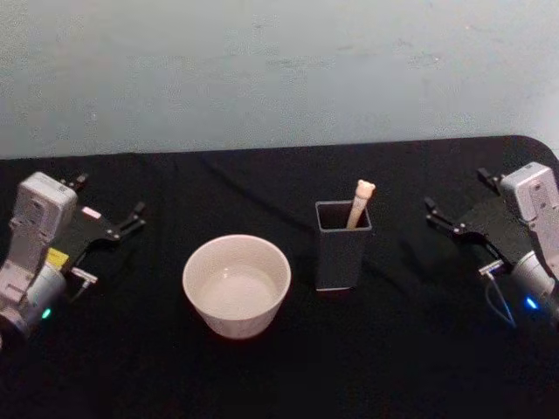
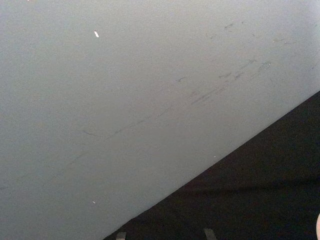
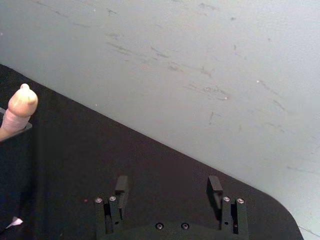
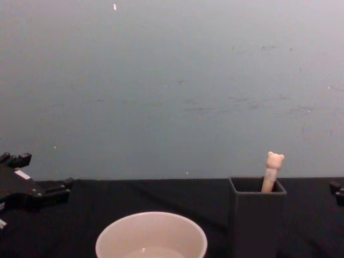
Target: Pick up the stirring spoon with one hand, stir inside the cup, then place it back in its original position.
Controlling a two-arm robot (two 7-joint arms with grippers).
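stirring spoon: beige-peach handle and bear-head knob, with a paler whitish band below the knob
cup: cream off-white inside and out, plain
square holder: dark grey, uniform, darker inside
tablecloth: black, plain
wall: pale grey-blue, with faint dark scuffs and a few white flecks
left gripper: black fingers; light grey housing with a yellow label, a pink tag, and a teal light at 7 o'clock
right gripper: black fingers; silver-grey housing, with a blue light at 5 o'clock
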